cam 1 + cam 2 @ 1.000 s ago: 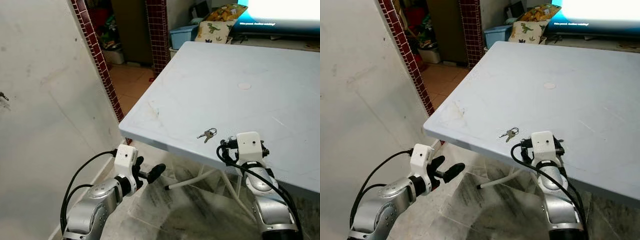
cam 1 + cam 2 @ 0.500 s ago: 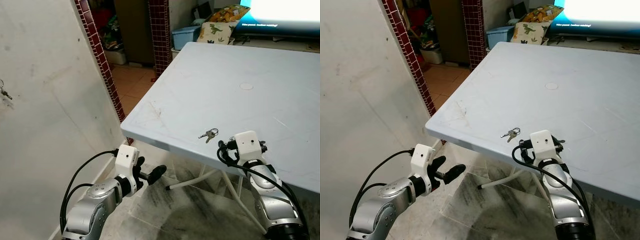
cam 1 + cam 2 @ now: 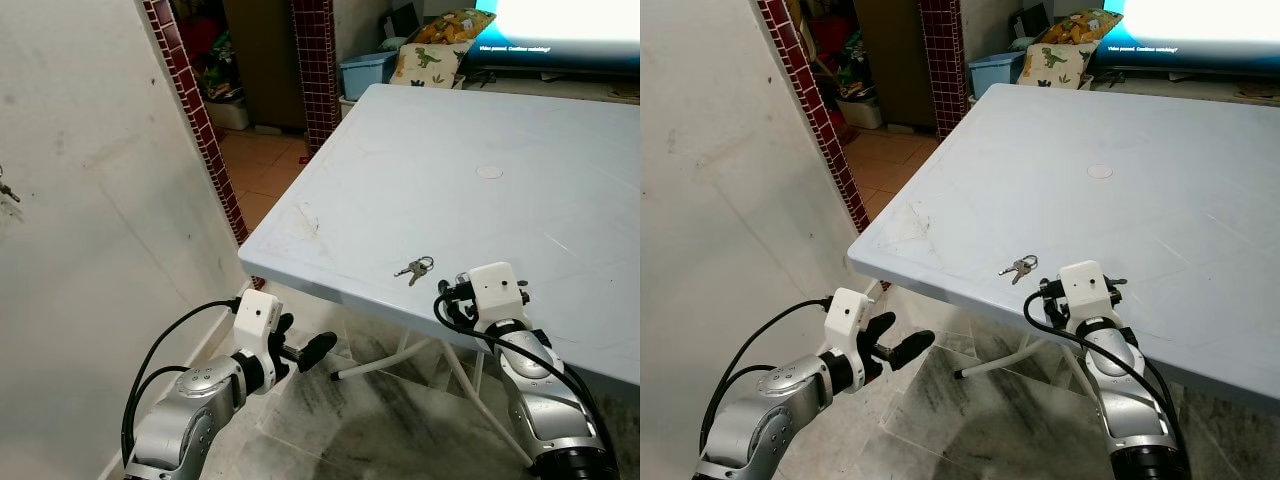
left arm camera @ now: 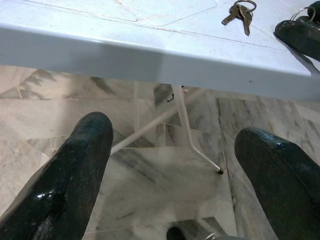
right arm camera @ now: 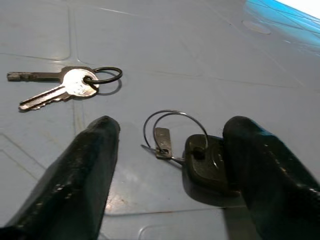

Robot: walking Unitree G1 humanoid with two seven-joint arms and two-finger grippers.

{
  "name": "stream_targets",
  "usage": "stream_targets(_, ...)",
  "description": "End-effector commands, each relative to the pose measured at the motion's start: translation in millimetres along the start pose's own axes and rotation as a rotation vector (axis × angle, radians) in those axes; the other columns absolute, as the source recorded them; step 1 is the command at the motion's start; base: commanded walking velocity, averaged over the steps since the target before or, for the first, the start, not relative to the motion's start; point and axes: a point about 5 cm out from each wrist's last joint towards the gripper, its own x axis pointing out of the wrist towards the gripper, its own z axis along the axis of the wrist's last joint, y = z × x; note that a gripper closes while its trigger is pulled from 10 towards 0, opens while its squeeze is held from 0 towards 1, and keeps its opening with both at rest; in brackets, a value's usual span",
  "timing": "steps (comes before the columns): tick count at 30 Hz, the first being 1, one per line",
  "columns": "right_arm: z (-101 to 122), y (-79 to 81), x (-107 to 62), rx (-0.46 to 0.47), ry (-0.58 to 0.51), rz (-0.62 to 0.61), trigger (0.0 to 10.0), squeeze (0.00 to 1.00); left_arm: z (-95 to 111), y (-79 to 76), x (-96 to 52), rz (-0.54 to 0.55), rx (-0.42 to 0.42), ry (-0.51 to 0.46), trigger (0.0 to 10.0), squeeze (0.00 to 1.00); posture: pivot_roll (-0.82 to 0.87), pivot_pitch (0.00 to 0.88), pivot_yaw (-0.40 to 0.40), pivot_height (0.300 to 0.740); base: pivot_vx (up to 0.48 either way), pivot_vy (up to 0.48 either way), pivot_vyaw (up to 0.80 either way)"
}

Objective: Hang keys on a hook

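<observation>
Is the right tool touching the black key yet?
Cannot tell. In the right wrist view, the black key lies between the open right tool, right against one finger, with no plain gap or contact.

2 head eyes, 2 wrist cams.
Head pair looks down at table (image 3: 480, 140); wrist cams sit close, both catching keys (image 5: 70, 85).

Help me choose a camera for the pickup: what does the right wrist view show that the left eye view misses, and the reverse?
Right wrist view: a black-headed key on a wire ring, between the open right hand's fingers. Left eye view: the left hand below the table edge, a small metal piece on the wall. Both: the silver keys on the table.
</observation>
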Motion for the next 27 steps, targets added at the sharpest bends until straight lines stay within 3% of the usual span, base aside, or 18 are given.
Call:
stream_targets(1,-5.3,3.0,0.1,0.007,0.022,0.012,0.0,0.00,3.6,2.7,-2.9,0.010,0.019,-0.005,10.0,0.00,-0.06,0.000,0.152,0.740,0.000,0.000,0.00)
stream_targets(27,-5.3,6.2,-0.5,0.002,0.011,0.020,0.0,0.00,3.5,2.5,-1.7,0.008,0.025,-0.003,10.0,0.00,-0.06,0.000,0.152,0.740,0.000,0.000,0.00)
